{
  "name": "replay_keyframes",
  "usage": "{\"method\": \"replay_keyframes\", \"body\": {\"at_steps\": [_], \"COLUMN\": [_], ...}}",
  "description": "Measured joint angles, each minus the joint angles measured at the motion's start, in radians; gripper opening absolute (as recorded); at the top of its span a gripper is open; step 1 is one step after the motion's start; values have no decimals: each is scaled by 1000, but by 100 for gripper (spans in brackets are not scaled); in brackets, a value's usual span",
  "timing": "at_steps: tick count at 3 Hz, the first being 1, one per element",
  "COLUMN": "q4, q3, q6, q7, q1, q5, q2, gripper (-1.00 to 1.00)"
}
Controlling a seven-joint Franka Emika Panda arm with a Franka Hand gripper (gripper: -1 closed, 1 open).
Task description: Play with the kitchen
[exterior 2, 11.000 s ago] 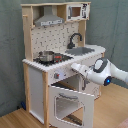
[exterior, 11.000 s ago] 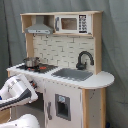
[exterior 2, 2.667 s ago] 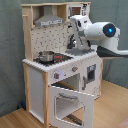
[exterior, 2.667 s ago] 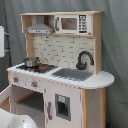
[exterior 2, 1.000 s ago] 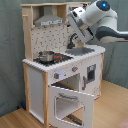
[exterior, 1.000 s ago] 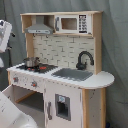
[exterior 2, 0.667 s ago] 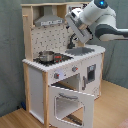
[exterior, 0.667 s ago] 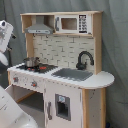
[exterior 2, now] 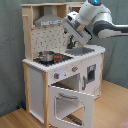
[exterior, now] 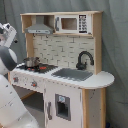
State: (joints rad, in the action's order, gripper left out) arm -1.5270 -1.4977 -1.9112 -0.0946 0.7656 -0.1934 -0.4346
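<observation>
— Where is the kitchen (exterior: 62, 70) seen?

— It is stood on a wooden floor (exterior 2: 112, 107) before a grey curtain (exterior: 116, 45). Its oven door (exterior 2: 70, 101) is hung open, and a small pot (exterior 2: 46, 55) is set on the stovetop.

— And the gripper (exterior 2: 75, 30)?

— It is held up in the air, in front of the kitchen. Its fingers are apart.

toy kitchen (exterior: 65, 75), pot (exterior: 31, 62) on stovetop (exterior: 37, 66)
</observation>
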Motion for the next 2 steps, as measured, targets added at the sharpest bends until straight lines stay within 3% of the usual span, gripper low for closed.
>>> {"method": "replay_keyframes", "body": {"at_steps": [2], "q4": [11], "q3": [-131], "q6": [71], "q7": [-57], "q1": [97], "q5": [0], "q2": [121], "gripper": [100]}}
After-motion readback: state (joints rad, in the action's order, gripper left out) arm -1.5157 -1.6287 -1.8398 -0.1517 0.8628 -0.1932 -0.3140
